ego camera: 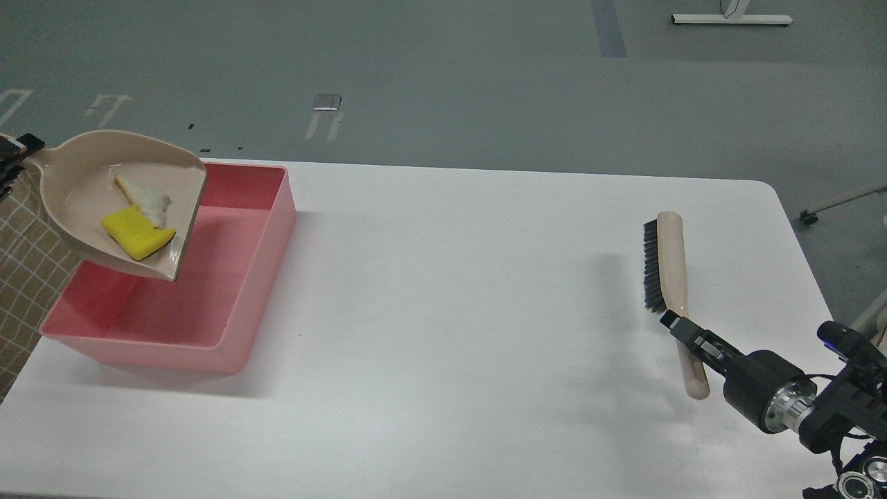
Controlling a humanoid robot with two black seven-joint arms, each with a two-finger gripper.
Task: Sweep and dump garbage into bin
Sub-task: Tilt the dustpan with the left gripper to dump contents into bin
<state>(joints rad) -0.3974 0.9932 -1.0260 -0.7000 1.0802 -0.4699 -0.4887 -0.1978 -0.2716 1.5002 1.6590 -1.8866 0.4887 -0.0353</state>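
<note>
The beige dustpan (pixel 76 187) hangs tilted above the far left part of the pink bin (pixel 260 235), lip down to the right. The yellow sponge chunk (pixel 135 235) and the white bread slice (pixel 147 197) lie in the pan near its lip. Only a black sliver of my left gripper (pixel 8 149) shows at the left edge, at the pan's handle. My right gripper (pixel 682 331) is closed around the handle of the beige brush (pixel 669 256), which is just above the white table (pixel 450 312) at the right.
The inside of the bin shows nothing in it. A checkered cloth (pixel 28 263) lies beyond the table's left edge. A wheeled stand leg (pixel 831 204) is on the floor past the right edge.
</note>
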